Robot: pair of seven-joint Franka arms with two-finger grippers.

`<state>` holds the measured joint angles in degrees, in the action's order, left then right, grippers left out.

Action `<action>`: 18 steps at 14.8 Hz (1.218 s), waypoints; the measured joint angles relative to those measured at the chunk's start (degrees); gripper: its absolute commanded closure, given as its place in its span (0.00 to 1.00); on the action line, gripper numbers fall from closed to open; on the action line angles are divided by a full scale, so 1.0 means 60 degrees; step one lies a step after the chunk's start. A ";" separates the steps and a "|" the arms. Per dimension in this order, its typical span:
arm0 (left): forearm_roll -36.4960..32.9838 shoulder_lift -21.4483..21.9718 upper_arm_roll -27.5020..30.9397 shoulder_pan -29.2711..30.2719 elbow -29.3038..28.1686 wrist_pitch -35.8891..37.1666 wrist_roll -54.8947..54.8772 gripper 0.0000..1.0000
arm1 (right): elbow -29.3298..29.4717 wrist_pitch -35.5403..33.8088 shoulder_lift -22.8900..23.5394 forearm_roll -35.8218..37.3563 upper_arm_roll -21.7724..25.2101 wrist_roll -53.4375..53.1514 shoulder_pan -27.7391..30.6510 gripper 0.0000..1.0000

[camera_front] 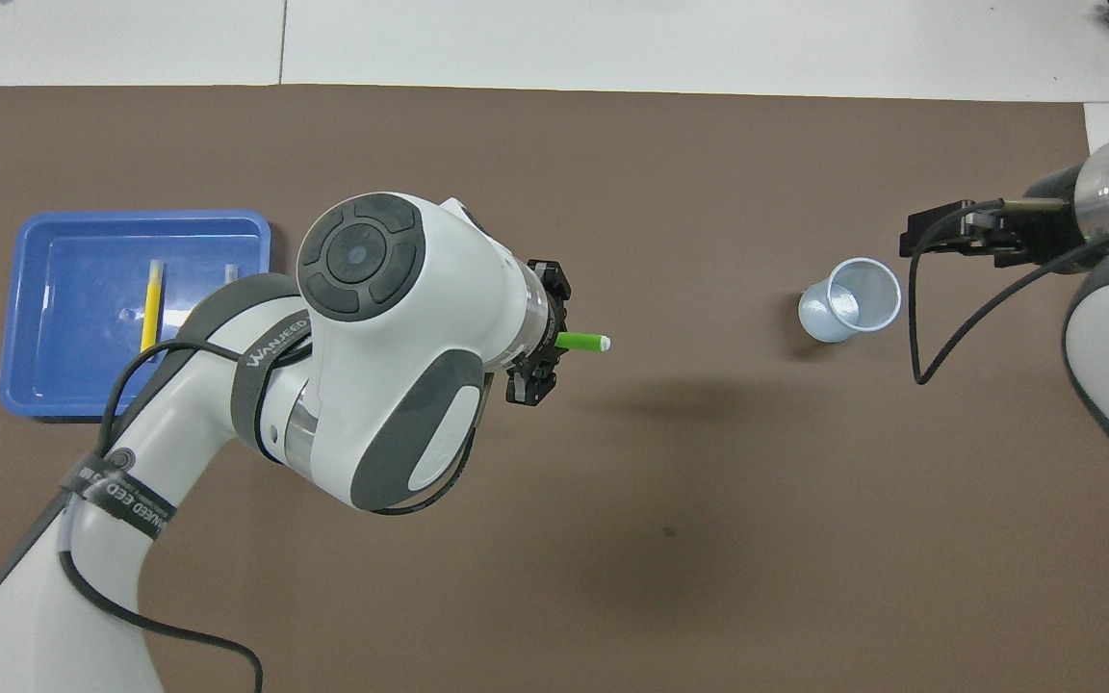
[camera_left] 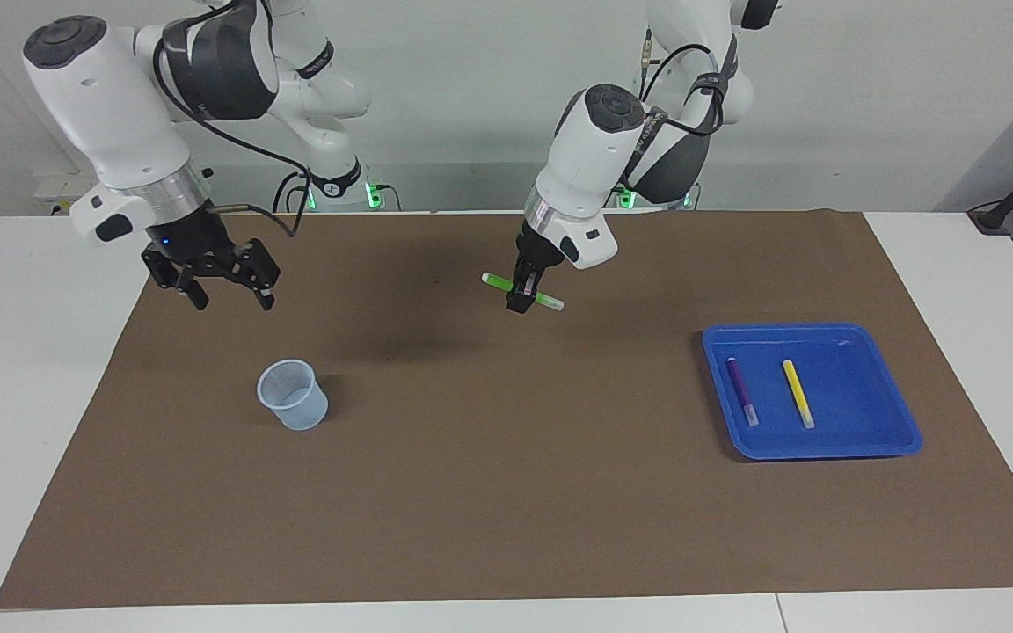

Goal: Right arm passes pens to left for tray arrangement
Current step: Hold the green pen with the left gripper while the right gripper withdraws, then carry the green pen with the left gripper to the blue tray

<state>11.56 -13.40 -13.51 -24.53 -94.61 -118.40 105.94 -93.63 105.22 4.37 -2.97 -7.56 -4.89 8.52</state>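
Facing view: the left gripper (camera_left: pixel 521 297), frame centre, clamps the green pen (camera_left: pixel 498 282); the right gripper (camera_left: pixel 225 294), upper left, gapes empty above the cup (camera_left: pixel 293 395). The purple pen (camera_left: pixel 741 389) and yellow pen (camera_left: pixel 798 393) lie in the tray (camera_left: pixel 898 435).

Overhead view: the left arm (camera_front: pixel 391 346) hides most of the purple pen. A brown mat (camera_front: pixel 670 539) covers the white table (camera_front: pixel 612 38).

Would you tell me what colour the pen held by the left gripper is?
Bright green with whitish ends: the thin marker pen in the left gripper, clearest in the facing view.

Left gripper (camera_front: pixel 537 351) clamped on green pen (camera_front: pixel 581 341) over mat (camera_front: pixel 670 462); right gripper (camera_front: pixel 949 233) spread beside cup (camera_front: pixel 851 300).
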 measured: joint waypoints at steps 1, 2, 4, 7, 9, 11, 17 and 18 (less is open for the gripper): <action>-0.0018 0.0007 0.0005 0.0009 0.0000 0.0057 -0.0214 1.00 | 0.0013 0.0000 -0.0017 0.0016 0.0006 0.0194 0.0158 0.00; -0.0037 0.0014 0.0016 0.0040 0.0000 0.0156 -0.0473 1.00 | 0.0062 -0.0044 -0.0055 0.0019 0.0017 0.0358 0.0264 0.00; -0.0054 0.0032 0.0027 0.0188 -0.0001 0.0388 -0.1011 1.00 | 0.0171 -0.0516 -0.0275 0.0031 0.0032 0.0423 0.0304 0.00; -0.0083 0.0087 0.0036 0.0541 -0.0010 0.0782 -0.1765 1.00 | 0.0132 -0.0949 -0.0673 0.0226 -0.0025 0.0423 0.0258 0.00; -0.0270 0.0126 0.0040 0.0749 -0.0014 0.0996 -0.2273 1.00 | 0.0038 -0.0974 -0.0752 0.0276 -0.0092 0.0423 0.0207 0.00; -0.0392 0.0144 0.0049 0.0963 -0.0036 0.1145 -0.2807 1.00 | -0.0018 -0.0974 -0.0751 0.0302 -0.0116 0.0423 0.0154 0.00; -0.0675 0.0148 0.0067 0.1596 -0.0053 0.1509 -0.4199 1.00 | -0.0095 -0.0976 -0.0752 0.0304 -0.0117 0.0423 0.0143 0.00; -0.0723 0.0148 0.0069 0.1725 -0.0059 0.1557 -0.4465 1.00 | -0.0101 -0.0976 -0.0752 0.0304 -0.0120 0.0423 0.0141 0.00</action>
<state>7.22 -12.51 -13.10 -14.18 -94.97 -109.05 79.14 -94.24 99.36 -0.14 -1.15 -8.28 -2.35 9.37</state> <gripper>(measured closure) 0.916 0.000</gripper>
